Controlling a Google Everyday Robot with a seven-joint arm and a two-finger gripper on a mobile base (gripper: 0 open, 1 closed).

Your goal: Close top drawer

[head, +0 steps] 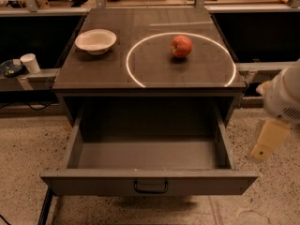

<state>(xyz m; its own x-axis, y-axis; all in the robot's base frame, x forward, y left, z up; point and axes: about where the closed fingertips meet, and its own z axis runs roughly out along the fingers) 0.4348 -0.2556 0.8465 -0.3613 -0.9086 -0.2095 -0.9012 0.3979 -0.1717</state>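
The top drawer (150, 182) is a deep grey metal box, pulled fully out toward me under the dark table. Its wide flat front panel has a small black handle (151, 187) in the centre. The inside is bare. My gripper (268, 142) hangs at the right edge of the view on a white arm. It is cream-coloured and points down. It is beside the drawer's right front corner, apart from it, and holds nothing that I can see.
On the table top (93, 74) an apple (181, 46) sits inside a white ring and a white bowl (95, 41) stands at the back left. A white cup (31, 63) and a dark dish (9, 68) rest on a ledge at the left. Speckled floor surrounds the drawer.
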